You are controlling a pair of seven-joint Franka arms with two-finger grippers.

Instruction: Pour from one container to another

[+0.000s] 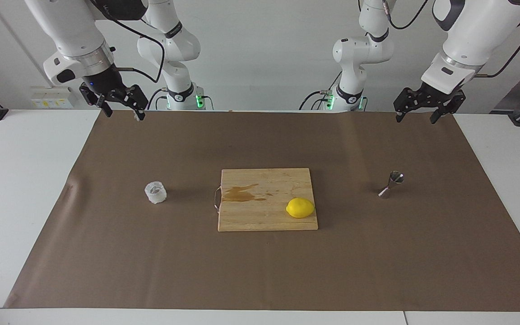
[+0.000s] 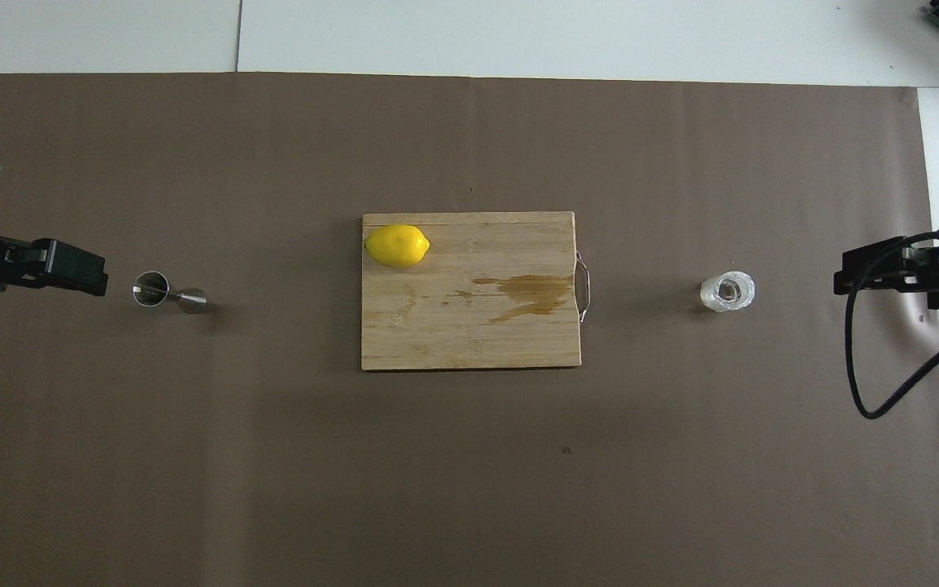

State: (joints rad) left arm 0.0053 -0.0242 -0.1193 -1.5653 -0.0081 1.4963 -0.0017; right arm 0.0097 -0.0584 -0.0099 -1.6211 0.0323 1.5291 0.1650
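A: Taking the wooden cutting board as our mark and going across the facing view: our right gripper hangs with fingers apart and empty over the paper's edge at the robots' side. The clear textured cup stands upright beside the board toward the right arm's end.

B: The lemon lies on the board's corner, and the steel jigger stands beside the board toward the left arm's end, well apart. Our left gripper hangs spread and empty over the same edge of the paper.

A: What worries us?

B: The jigger is narrow-waisted, so we might topple it. The cup's ribbed wall could slip, and a poor aim at that small mouth would spill.

A: The surface?

B: Brown paper over a white table, a stain on the board, and a plain pale wall.
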